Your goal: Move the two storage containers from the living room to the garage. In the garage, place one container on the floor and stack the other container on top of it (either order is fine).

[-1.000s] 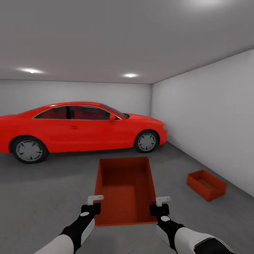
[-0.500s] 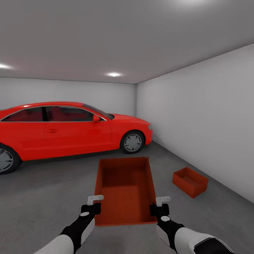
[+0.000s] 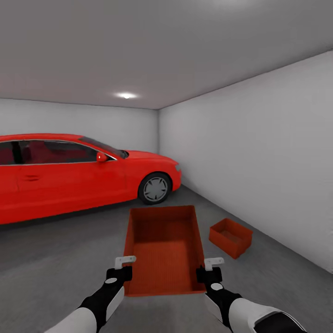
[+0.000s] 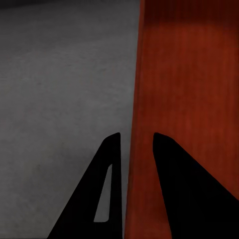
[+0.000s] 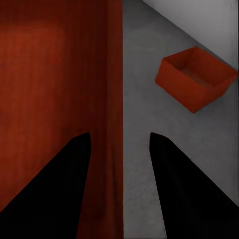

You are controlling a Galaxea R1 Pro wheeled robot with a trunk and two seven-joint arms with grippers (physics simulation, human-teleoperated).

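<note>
I am in the garage, carrying one orange-red storage container [image 3: 164, 249] in front of me above the dark concrete floor [image 3: 60, 259]. My left gripper [image 3: 124, 264] straddles its left wall [image 4: 142, 99], which sits between the black fingers [image 4: 107, 189]. My right gripper [image 3: 212, 265] straddles the right wall [image 5: 114, 89]. Its fingers [image 5: 184, 184] are spread, with a strip of floor showing beside the wall. The other storage container [image 3: 230, 237] rests on the floor to the right, near the wall, and is also in the right wrist view [image 5: 196, 77].
A red car [image 3: 78, 178] is parked across the left and middle of the garage, its nose towards the right. A pale grey side wall [image 3: 259, 157] runs close along the right. Open concrete lies to my left.
The camera has swung right: the car and the grounded container have slid left in the picture. The held container and both grippers keep their places in the view.
</note>
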